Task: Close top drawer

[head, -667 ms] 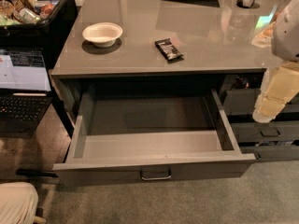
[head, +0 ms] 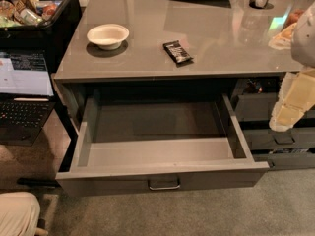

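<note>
The top drawer stands pulled far out from under the bench, its grey front toward the camera and its small metal bar pull at the centre of that front. The inside shows only bare grey floor and walls.

On the bench above it, a white bowl sits near the left edge, and a dark snack packet lies well apart from it, toward the middle. To the right of the open drawer is a column of narrower grey drawers. The end effector, cream-coloured, hangs in front of that column at the right edge of the view, beside the top drawer and not touching it; I cannot tell whether it is released or clenched.

On the left, an open laptop sits below a black bin of packaged goods.
</note>
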